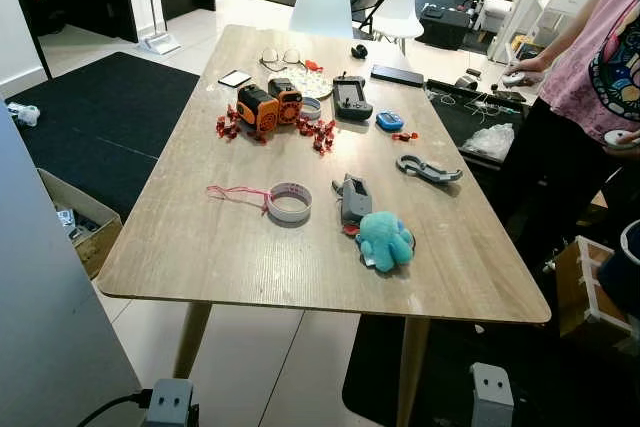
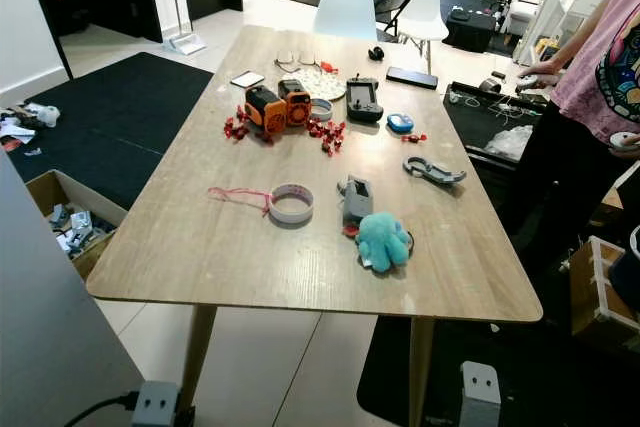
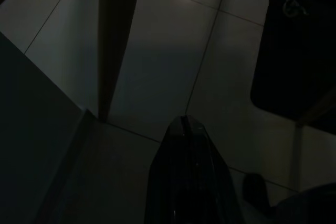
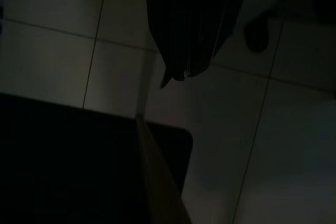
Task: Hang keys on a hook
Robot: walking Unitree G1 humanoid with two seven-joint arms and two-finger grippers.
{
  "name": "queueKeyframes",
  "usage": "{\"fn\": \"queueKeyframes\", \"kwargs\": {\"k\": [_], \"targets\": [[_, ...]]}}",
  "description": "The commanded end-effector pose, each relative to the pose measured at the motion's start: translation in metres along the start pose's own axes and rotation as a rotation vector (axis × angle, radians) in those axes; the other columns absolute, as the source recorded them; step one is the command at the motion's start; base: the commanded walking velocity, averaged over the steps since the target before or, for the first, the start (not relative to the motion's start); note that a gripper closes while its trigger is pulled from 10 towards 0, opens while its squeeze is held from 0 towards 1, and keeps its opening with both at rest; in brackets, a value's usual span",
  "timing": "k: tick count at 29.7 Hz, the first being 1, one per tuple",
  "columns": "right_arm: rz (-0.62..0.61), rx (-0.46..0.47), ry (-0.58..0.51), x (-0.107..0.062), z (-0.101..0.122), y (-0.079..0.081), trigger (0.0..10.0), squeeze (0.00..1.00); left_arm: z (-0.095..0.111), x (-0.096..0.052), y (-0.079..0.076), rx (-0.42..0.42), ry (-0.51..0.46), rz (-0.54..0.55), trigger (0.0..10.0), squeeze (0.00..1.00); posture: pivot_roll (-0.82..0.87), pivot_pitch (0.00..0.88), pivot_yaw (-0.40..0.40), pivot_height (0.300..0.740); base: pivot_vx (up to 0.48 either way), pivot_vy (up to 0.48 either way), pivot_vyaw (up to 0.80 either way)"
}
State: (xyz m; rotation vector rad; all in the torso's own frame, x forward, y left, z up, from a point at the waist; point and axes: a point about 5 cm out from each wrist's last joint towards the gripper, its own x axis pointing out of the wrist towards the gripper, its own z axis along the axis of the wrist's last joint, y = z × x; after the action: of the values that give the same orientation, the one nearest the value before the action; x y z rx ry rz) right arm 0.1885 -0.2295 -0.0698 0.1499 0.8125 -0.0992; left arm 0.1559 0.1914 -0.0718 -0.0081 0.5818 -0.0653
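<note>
Keys look like the grey fob with the teal plush [image 1: 385, 239], lying front-right on the worktop [image 1: 200, 247]; fob's long axis runs away from the robot. Both arms hang below the edge; left gripper [image 3: 185, 124] and right gripper [image 4: 185, 72] have jaws pressed together, gripping nothing; right one's nearer, I'd say.

I see long wooden desk [image 1: 190, 247] ahead. Near end: tape roll [image 1: 289, 202] with pink cord, grey keys [image 1: 354, 198], teal plush [image 1: 385, 240] touching them. Right: grey carabiner [image 1: 427, 169]. Far half: orange toy [image 1: 270, 104], red bits, black controller [image 1: 351, 98], blue disc [image 1: 390, 121], phone [image 1: 235, 78], glasses [image 1: 281, 55].
</note>
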Motion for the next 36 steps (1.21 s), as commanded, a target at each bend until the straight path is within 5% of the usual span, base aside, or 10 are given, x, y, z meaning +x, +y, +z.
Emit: {"fn": "queueKeyframes", "kwargs": {"k": [1, 11, 24, 36], "targets": [[-0.001, -0.023, 0.003, 0.001, 0.001, 0.001, 10.0, 0.00, -0.004, 0.000, -0.007, 0.003, 0.022, -0.017, 10.0, 0.00, 0.06, 0.037, -0.098, 0.740, 0.000, 0.000, 0.00], [0.031, -0.119, -0.015, 0.006, 0.015, 0.009, 10.0, 0.00, 0.000, 0.007, -0.015, 0.008, 0.032, -0.017, 10.0, 0.00, 0.03, 0.026, -0.071, 0.740, 0.000, 0.000, 0.00], [0.040, -0.112, -0.018, 0.007, 0.009, 0.023, 10.0, 0.00, 0.006, 0.010, -0.004, 0.056, 0.040, -0.026, 10.0, 0.00, 0.05, 0.044, -0.027, 0.740, 0.000, 0.000, 0.00], [0.045, -0.103, 0.038, 0.005, -0.009, 0.032, 10.0, 0.00, 0.007, 0.010, 0.002, 0.020, 0.026, 0.019, 10.0, 0.00, 0.08, 0.056, -0.037, 0.740, 0.000, 0.000, 0.00]]}}
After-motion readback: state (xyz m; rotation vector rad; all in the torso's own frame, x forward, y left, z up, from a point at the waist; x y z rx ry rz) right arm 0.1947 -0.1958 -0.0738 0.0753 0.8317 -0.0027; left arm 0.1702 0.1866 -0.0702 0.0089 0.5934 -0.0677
